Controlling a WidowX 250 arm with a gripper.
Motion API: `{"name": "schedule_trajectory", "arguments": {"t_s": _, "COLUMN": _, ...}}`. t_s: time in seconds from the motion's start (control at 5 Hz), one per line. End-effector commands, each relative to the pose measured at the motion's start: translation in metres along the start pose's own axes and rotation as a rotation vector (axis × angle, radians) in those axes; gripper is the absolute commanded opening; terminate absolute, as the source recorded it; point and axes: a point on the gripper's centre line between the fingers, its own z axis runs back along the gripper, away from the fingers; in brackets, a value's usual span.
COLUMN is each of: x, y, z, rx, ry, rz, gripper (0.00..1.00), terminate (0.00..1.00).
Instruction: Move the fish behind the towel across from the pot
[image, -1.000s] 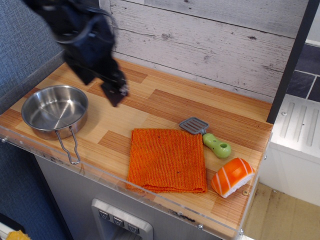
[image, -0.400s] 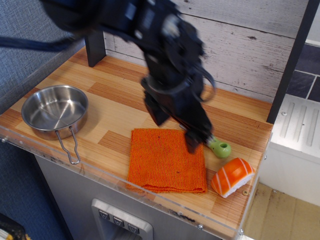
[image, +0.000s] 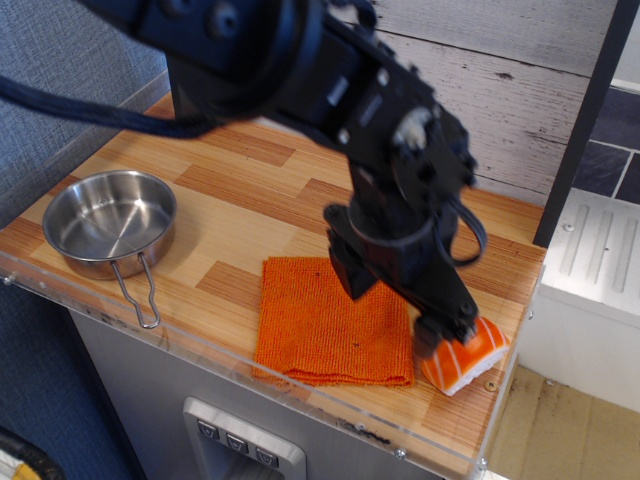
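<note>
claw over fish beside towel, grip state unclear; pot far off

Single fixed view, set high before the front edge of the tabletop, looking down and toward the plank back wall. Medium distance; the whole tabletop is framed, with the arm entering from upper left.
</note>
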Motion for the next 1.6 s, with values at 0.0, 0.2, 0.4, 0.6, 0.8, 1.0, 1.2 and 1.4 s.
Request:
{"name": "schedule_trajectory", "arguments": {"t_s": 0.0, "x": 0.003, "y": -0.02, "z": -0.012, "rx": 0.0, "ry": 0.006, "rz": -0.047, "gripper": 1.0, "terminate": 0.0}}
{"name": "schedule_trajectory", "arguments": {"t_s": 0.2, "x": 0.009, "y": -0.029, "z": -0.02, "rx": -0.013, "ry": 0.013, "rz": -0.062, "gripper": 1.0, "terminate": 0.0}}
{"name": "schedule_trajectory", "arguments": {"t_s": 0.4, "x": 0.012, "y": -0.032, "z": -0.024, "rx": -0.011, "ry": 0.018, "rz": -0.069, "gripper": 1.0, "terminate": 0.0}}
{"name": "schedule_trajectory", "arguments": {"t_s": 0.6, "x": 0.009, "y": -0.029, "z": -0.027, "rx": 0.019, "ry": 0.016, "rz": -0.07, "gripper": 0.0, "terminate": 0.0}}
{"name": "schedule_trajectory", "arguments": {"t_s": 0.8, "x": 0.008, "y": -0.025, "z": -0.024, "rx": 0.036, "ry": 0.026, "rz": -0.079, "gripper": 0.0, "terminate": 0.0}}
{"name": "schedule_trajectory", "arguments": {"t_s": 1.0, "x": 0.006, "y": -0.022, "z": -0.022, "rx": 0.035, "ry": 0.013, "rz": -0.081, "gripper": 0.0, "terminate": 0.0}}
{"name": "schedule_trajectory", "arguments": {"t_s": 1.2, "x": 0.009, "y": -0.013, "z": -0.009, "rx": 0.033, "ry": -0.005, "rz": -0.091, "gripper": 0.0, "terminate": 0.0}}
{"name": "schedule_trajectory", "arguments": {"t_s": 1.4, "x": 0.018, "y": 0.007, "z": 0.016, "rx": 0.053, "ry": -0.065, "rz": -0.06, "gripper": 0.0, "terminate": 0.0}}
